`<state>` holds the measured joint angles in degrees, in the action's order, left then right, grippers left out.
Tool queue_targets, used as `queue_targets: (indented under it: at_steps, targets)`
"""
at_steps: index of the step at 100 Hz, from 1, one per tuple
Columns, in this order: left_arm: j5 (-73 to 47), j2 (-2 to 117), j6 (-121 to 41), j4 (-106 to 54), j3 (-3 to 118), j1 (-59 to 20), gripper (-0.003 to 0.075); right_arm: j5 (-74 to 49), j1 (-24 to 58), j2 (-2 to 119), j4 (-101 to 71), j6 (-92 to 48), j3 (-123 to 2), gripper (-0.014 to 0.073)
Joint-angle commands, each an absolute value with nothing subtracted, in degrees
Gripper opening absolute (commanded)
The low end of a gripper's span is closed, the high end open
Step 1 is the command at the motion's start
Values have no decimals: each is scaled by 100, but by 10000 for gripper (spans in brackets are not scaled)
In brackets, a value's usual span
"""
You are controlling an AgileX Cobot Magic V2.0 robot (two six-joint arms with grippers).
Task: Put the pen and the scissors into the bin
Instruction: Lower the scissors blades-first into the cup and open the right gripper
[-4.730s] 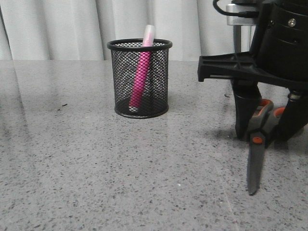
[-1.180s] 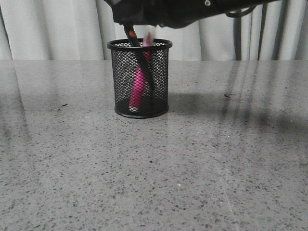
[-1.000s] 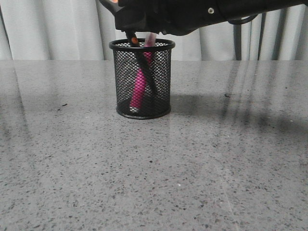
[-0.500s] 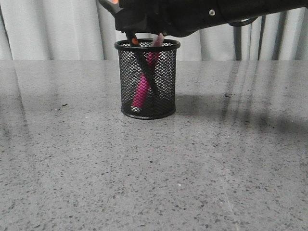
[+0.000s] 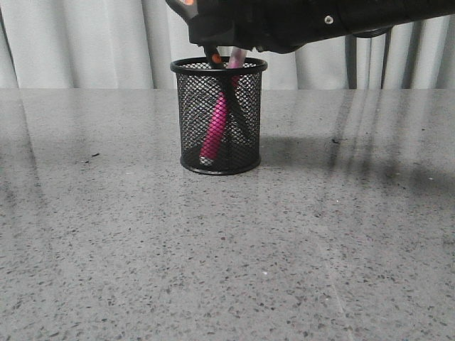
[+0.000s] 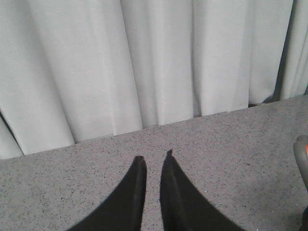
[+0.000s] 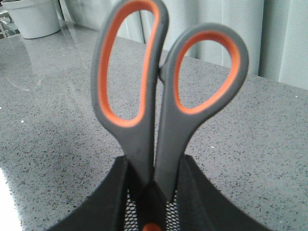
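The black mesh bin (image 5: 219, 117) stands upright on the grey table. The magenta pen (image 5: 214, 133) leans inside it, its cap at the rim. The scissors (image 5: 234, 106) stand blades-down in the bin, their orange pivot (image 5: 216, 57) at the rim. My right gripper (image 7: 154, 169) hangs over the bin and is shut on the scissors (image 7: 161, 96) just below the orange-lined loops. The bin's mesh (image 7: 169, 208) shows between the fingers. My left gripper (image 6: 154, 159) is off to the side, high over bare table, its fingers almost together and empty.
My right arm (image 5: 306, 21) reaches across above the bin from the right. A white curtain (image 5: 85, 42) hangs behind the table. A white pot (image 7: 31, 17) stands far off. A grey-and-orange scissor loop (image 6: 302, 153) shows at the edge of the left wrist view.
The right gripper carried the scissors from the right side of the table into the bin. In the last second it shifted right, and the bin slid a little to the right with it.
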<state>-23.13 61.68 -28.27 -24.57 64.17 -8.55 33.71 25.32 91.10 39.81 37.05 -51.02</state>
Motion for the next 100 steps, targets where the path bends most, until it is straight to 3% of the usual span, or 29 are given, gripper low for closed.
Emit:
queue_targets:
  at_steps: [1,75,89,100]
  targets:
    - [-1926,6041,-2834,-2537,6589,-840,53,3840,2500,8888,3893,3632,-5249,-73]
    - [-1926,6041,-2834,-2537,6589,-840,53,3612,2510,8888,4130,3632,-5249,-70]
    - [-1926,6041,-2834,-2537,6589,-840,53,3612,2510,8888,4167,3632,-5249,8]
    - [-1926,6041,-2834,-2537,6589,-840,53,3647,2510,8888,4191,3632,-5249,131]
